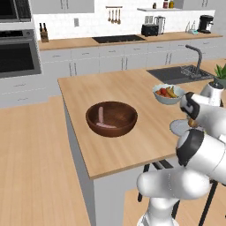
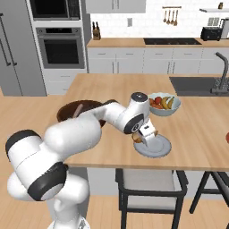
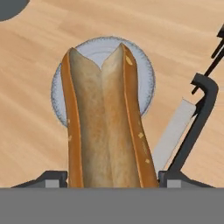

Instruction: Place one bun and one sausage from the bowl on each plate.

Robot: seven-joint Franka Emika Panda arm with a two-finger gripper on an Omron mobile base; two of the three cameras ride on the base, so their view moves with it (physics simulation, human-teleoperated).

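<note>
pale wooden island counter [image 1: 119, 92] in kitchen

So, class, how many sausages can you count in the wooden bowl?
2: both lie in the wooden bowl, one sausage leaning up the back left wall, the other sausage flat on the bottom. More may be hidden by the near rim.
</note>
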